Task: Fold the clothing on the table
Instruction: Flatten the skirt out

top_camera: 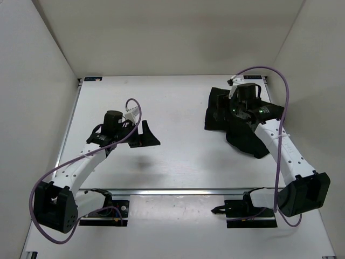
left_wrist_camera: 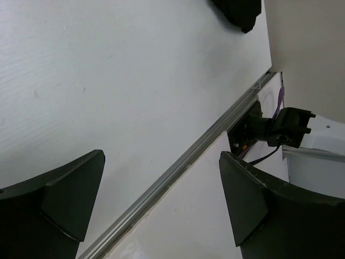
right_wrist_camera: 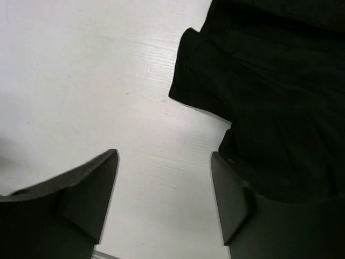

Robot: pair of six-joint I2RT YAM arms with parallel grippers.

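The black clothing [top_camera: 218, 116] lies crumpled at the back right of the white table [top_camera: 172, 102]. My right gripper [top_camera: 233, 110] hangs over it, hard to pick out against the black cloth. In the right wrist view this gripper [right_wrist_camera: 164, 152] is open over bare table, its right finger [right_wrist_camera: 232, 194] close beside the clothing's edge [right_wrist_camera: 269, 91]; I cannot tell if they touch. My left gripper [top_camera: 144, 136] is open and empty at the table's middle left, far from the garment. In the left wrist view, only a corner of the clothing [left_wrist_camera: 240, 13] shows beyond this gripper [left_wrist_camera: 161, 156].
A metal rail [top_camera: 178, 190] runs along the table's near edge, also seen under the left gripper as a rail [left_wrist_camera: 178, 172]. The right arm's base [left_wrist_camera: 285, 129] sits past it. White walls close in the left, back and right sides.
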